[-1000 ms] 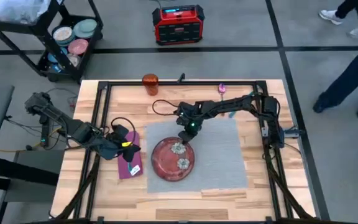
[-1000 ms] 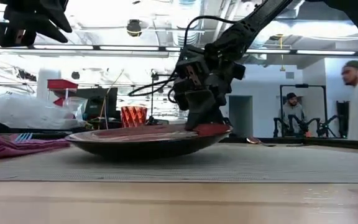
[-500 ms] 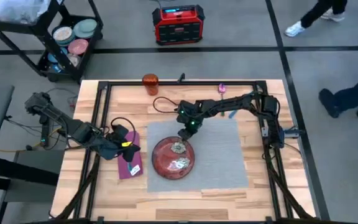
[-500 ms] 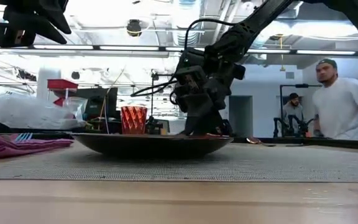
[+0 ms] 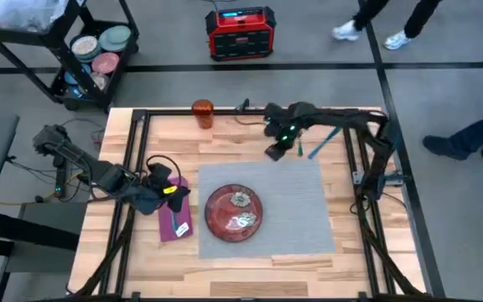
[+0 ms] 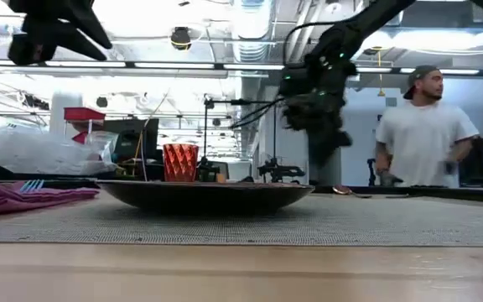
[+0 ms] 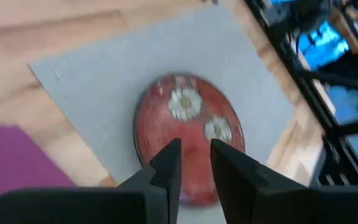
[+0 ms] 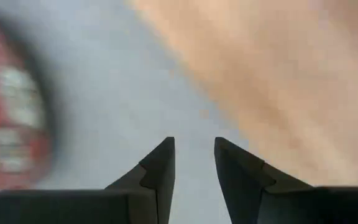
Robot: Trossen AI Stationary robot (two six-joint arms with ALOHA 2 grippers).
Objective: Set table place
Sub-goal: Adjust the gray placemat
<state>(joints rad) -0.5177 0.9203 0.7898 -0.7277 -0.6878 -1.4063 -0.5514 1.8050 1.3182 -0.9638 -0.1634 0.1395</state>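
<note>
The red patterned plate (image 5: pixel 234 214) lies flat on the left part of the grey placemat (image 5: pixel 292 205); the left wrist view shows the plate (image 7: pixel 191 121) too. A purple napkin (image 5: pixel 174 222) lies on the wood just left of the mat. The orange cup (image 5: pixel 202 111) stands at the table's far edge, and a teal utensil (image 5: pixel 318 148) lies by the mat's far right corner. My right gripper (image 5: pixel 272 153) hangs open above the mat's far edge, clear of the plate. My left gripper (image 5: pixel 174 198) hovers open over the napkin, pointing toward the plate.
Black frame rails (image 5: pixel 241 111) and cables run along the table's far, left and right sides. A black cart (image 5: pixel 90 50) with dishes and a red box (image 5: pixel 240 32) stand beyond the far edge, where people walk. Bare placemat lies right of the plate.
My right gripper has let go of the plate's far rim, then risen and swung toward the table's far right. The plate's far edge, held a little off the mat a second ago, has come down, and the plate now lies flat in the same spot.
</note>
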